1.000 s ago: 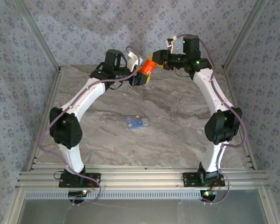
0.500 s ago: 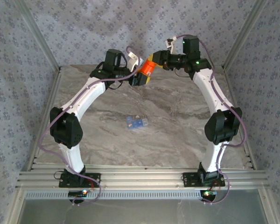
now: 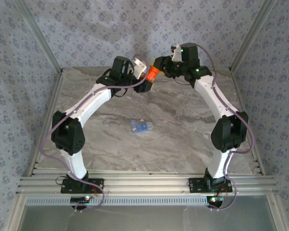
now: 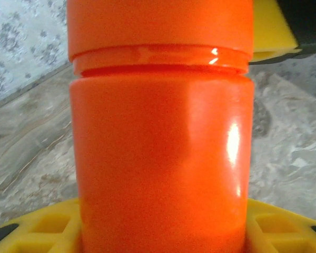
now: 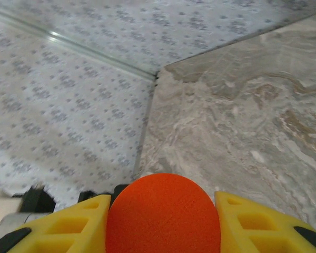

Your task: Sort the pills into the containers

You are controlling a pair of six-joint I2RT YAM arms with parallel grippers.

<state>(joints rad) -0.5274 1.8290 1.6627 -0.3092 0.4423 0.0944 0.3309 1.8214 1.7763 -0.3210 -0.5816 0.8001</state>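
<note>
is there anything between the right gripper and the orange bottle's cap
Nothing visible. The right gripper has its yellow fingers on either side of the cap with no gap to see, while the left gripper holds the orange bottle by its body.

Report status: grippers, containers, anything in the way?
Left gripper shut on bright orange cylindrical bottle. Right gripper shut on its red-orange cap. Pale blue translucent container lies apart, untouched. No obstruction seen.
</note>
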